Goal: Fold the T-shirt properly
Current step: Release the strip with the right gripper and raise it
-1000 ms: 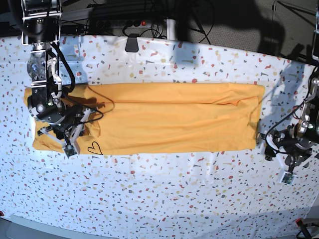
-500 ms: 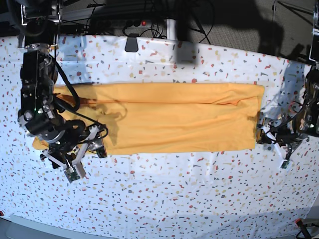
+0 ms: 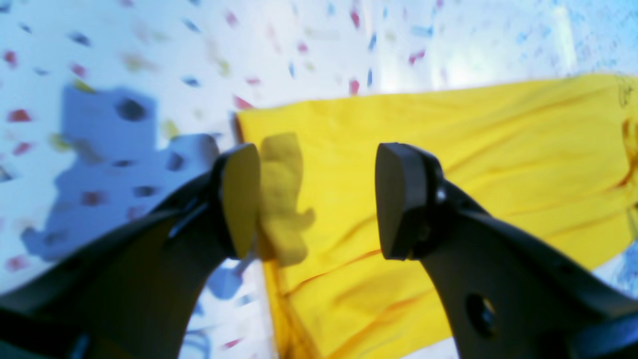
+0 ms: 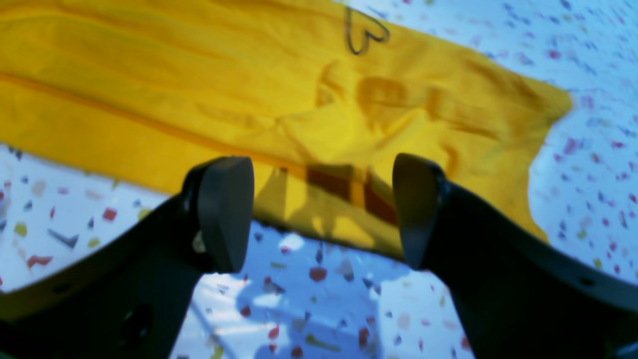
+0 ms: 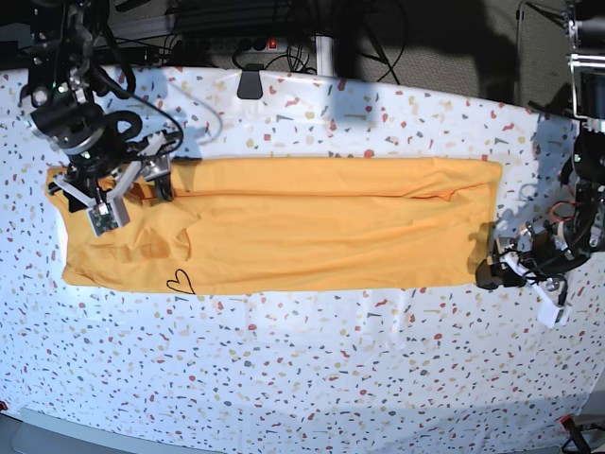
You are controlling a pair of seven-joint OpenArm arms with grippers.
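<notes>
The yellow-orange T-shirt (image 5: 321, 227) lies flat on the speckled table (image 5: 312, 378), folded into a long band running left to right. Its black heart outline (image 5: 180, 282) shows at the front left, and also in the right wrist view (image 4: 366, 32). My right gripper (image 5: 156, 170) is open and empty above the shirt's back left part; in its own view (image 4: 321, 212) it hovers over the shirt's edge (image 4: 199, 99). My left gripper (image 5: 493, 268) is open and empty at the shirt's front right corner; in its own view (image 3: 319, 199) the shirt (image 3: 448, 174) lies under it.
A black clip-like object (image 5: 250, 83) sits at the table's back edge. Cables and a power strip (image 5: 255, 43) lie behind the table. The table's front half (image 5: 312, 378) bears only the speckled cloth.
My right gripper has moved from the shirt's front left edge up to its back left part, uncovering the heart. My left gripper has stayed by the front right corner.
</notes>
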